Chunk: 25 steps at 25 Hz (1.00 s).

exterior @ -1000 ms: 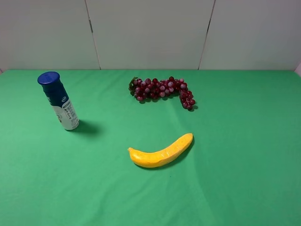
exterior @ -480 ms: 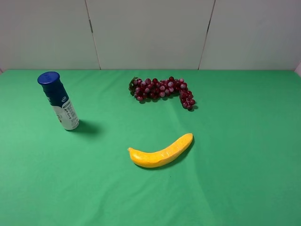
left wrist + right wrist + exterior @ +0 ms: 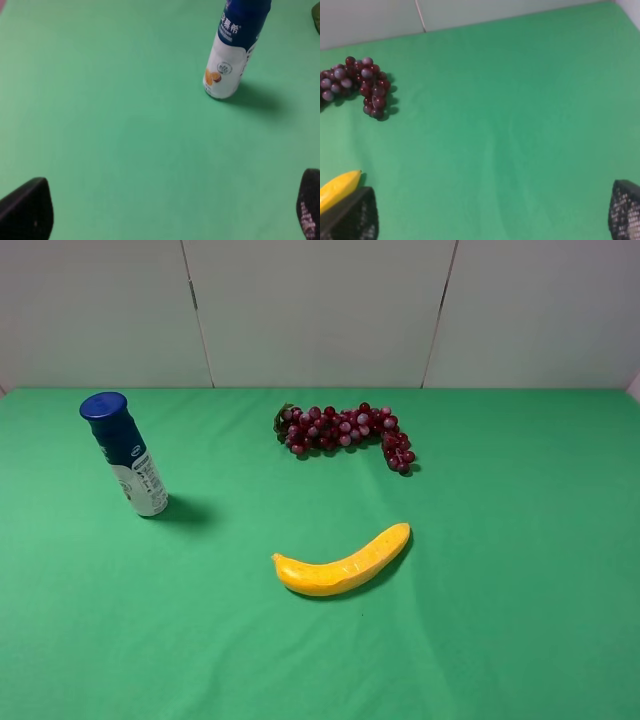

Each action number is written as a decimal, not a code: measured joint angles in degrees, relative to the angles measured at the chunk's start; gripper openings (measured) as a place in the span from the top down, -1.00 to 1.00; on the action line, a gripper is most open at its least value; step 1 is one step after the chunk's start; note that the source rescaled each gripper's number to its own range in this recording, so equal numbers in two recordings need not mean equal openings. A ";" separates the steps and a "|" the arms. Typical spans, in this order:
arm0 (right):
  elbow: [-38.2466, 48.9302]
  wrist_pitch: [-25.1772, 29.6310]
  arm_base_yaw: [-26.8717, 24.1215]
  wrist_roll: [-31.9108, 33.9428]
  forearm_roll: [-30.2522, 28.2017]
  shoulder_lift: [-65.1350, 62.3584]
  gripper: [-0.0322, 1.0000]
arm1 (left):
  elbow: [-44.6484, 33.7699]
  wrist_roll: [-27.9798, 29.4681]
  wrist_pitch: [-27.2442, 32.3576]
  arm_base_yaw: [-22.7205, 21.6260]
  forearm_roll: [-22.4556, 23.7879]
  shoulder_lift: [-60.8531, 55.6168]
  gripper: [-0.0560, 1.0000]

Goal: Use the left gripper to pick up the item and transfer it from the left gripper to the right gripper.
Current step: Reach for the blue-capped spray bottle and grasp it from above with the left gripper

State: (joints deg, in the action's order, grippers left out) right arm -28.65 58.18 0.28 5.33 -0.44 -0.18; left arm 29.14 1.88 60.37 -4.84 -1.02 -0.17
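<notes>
Green worktop [image 3: 520, 620], pick-up not begun: I'm seeing item [image 3: 126, 454] standing, left gripper [image 3: 167, 212] gaping wide, right gripper [image 3: 487, 215] likewise. Next, I'm judging, steering left gripper around item.

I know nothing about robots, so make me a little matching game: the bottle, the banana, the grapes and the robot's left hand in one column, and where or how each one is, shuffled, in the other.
Things:
1. bottle
2. banana
3. grape bunch
4. left hand

Places and states:
A. lying flat, nearest the front in the high view
B. standing upright, far left in the high view
C. open, holding nothing
D. dark red, lying furthest back

Right pairs: 1-B, 2-A, 3-D, 4-C
</notes>
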 joint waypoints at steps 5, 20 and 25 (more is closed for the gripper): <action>0.00 0.00 0.00 0.00 0.00 0.00 -1.00 | 4.04 0.00 0.48 0.00 0.00 0.68 -1.00; 0.00 0.07 0.00 0.00 0.00 0.00 -1.00 | 24.11 -0.07 6.07 0.00 -0.05 27.78 -1.00; 0.00 0.07 0.00 0.00 0.00 0.00 -1.00 | 29.24 -0.19 6.64 0.00 -0.10 38.25 -1.00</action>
State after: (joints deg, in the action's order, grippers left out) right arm -28.65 58.25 0.28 5.33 -0.44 -0.18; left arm 58.38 1.70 67.02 -4.84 -1.12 38.08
